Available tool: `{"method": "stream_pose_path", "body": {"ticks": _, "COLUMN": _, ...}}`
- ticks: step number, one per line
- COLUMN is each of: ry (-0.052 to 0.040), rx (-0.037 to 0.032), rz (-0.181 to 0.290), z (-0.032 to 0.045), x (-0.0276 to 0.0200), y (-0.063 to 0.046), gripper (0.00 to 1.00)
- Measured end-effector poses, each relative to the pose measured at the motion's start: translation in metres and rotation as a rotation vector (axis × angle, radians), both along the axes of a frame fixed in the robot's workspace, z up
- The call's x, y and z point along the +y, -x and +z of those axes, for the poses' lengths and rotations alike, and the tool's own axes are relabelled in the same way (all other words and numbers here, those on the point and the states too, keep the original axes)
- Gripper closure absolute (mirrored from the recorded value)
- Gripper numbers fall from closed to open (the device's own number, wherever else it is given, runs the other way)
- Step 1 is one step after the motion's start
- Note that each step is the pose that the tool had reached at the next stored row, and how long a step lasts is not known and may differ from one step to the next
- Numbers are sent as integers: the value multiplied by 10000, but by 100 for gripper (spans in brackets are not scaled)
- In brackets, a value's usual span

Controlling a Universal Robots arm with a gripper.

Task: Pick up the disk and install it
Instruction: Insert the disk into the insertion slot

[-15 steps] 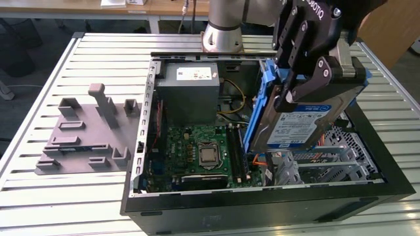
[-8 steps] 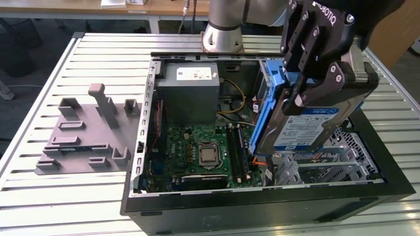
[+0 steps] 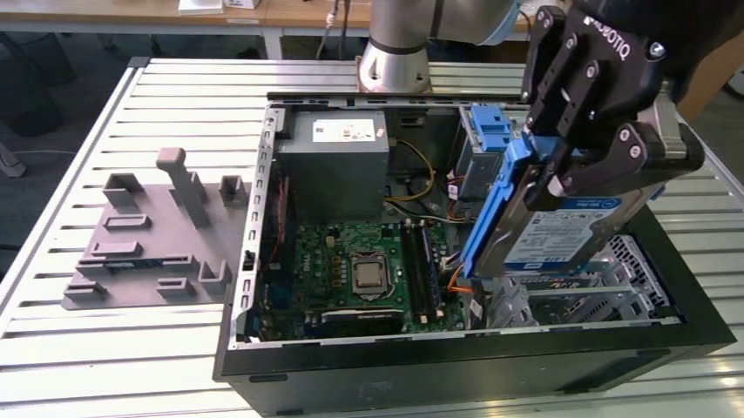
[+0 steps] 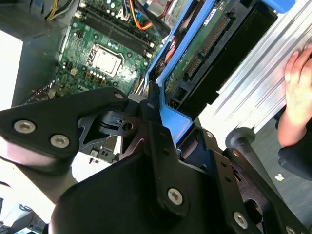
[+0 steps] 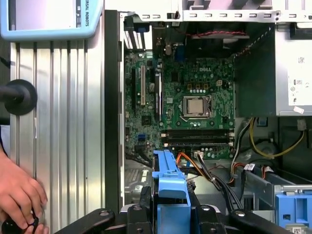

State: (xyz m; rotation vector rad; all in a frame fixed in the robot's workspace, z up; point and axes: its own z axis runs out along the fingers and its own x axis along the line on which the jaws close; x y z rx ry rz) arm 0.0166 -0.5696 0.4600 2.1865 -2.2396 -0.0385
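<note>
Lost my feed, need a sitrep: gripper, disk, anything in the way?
Gripper shut on the disk, held tilted over the open case. Disk not yet seated. Orange cables lie below it; a person's hand rests at the table edge.

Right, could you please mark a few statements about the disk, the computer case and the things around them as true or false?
1. The gripper holds the disk over the open computer case. True.
2. The disk lies flat on the table. False: it hangs tilted in the air, clamped by the gripper.
3. A grey holder sits on the table, to the exterior view's left of the case. True.
4. The case is closed. False: it is open, and the green circuit board inside shows.
5. A person's hand shows beside the case in the first wrist view. True.
</note>
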Motion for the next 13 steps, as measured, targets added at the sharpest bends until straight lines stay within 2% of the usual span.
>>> {"method": "stream_pose_path", "body": {"ticks": 13, "ry": -1, "rx": 16, "rz": 0, "z": -30, "x": 0, "y": -263, "gripper": 64}}
